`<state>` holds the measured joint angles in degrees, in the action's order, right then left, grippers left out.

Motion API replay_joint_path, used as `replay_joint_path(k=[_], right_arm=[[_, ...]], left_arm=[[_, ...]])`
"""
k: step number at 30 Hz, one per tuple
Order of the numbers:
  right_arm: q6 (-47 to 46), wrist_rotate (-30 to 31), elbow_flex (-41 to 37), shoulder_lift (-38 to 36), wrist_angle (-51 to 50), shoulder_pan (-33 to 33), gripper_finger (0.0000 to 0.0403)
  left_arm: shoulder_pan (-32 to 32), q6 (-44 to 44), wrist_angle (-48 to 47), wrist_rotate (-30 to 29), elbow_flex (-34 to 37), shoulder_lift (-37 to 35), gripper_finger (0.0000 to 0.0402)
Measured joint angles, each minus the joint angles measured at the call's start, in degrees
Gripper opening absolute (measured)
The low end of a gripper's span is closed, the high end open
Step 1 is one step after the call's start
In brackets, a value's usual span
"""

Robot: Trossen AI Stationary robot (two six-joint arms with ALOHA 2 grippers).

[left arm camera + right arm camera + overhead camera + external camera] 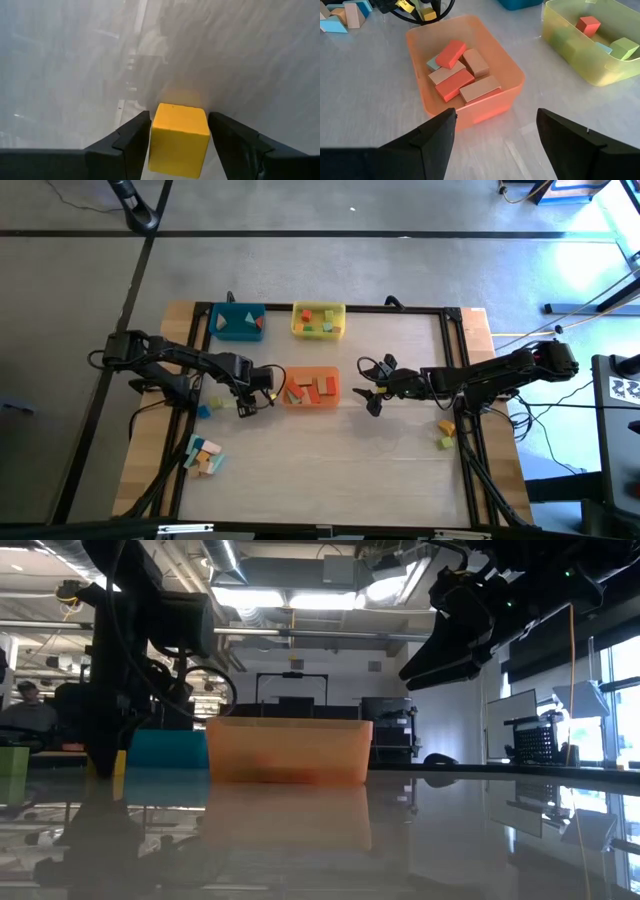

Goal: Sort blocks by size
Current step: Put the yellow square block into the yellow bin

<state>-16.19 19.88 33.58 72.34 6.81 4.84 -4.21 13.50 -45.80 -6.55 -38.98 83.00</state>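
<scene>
On the pale wooden table (330, 470), your left gripper (177, 145) is clamping a yellow cube (178, 139) beside the orange tray (312, 388). Right gripper (495, 142) hangs empty, fingers apart. Next you'd probably carry it to whichever tray matches its size.

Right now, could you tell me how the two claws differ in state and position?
The left claw is shut on a yellow cube, low at the orange tray's left side; the right claw is open and empty, right of that tray. The left points down, the right toward the tray.
</scene>
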Motion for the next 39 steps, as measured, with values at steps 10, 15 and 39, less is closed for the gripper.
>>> replay_joint_path(k=[10,15,39], right_arm=[[0.0,0.0,0.0,0.0,0.0,0.0,0.0276],[0.0,0.0,0.0,0.0,0.0,0.0,0.0276],[0.0,0.0,0.0,0.0,-0.6,0.0,0.0276]], left_arm=[[0.0,0.0,0.0,0.6,0.0,0.0,0.0154],[0.0,0.0,-0.4,0.5,-0.2,0.0,0.0117],[-4.9,-12.5,16.8,-9.1,-12.0,-6.3,0.0128]])
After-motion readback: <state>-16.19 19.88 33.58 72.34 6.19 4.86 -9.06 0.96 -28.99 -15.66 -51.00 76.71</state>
